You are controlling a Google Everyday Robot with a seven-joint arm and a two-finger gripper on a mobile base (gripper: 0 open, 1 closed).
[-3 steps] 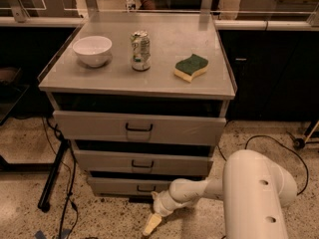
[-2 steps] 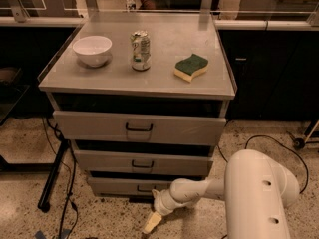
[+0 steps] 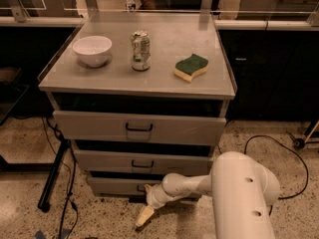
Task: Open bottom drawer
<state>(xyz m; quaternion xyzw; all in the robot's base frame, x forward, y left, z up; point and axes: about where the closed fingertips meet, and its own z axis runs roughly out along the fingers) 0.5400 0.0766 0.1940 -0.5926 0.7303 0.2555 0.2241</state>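
Gripper (image 3: 145,210): low in front of the cabinet (image 3: 149,90), just under its lowest front, tip angled to the floor; fully open.
Bottom drawer (image 3: 114,185): lowest of the cabinet's 3 fronts, seemingly shut (handle hidden behind the wrist).
Risk 1: the gripper looks below the handle line, so a pull may catch nothing or scrape the floor.
Risk 2: a jerky tug could rock the cabinet and tip the can (image 3: 140,50) on top.
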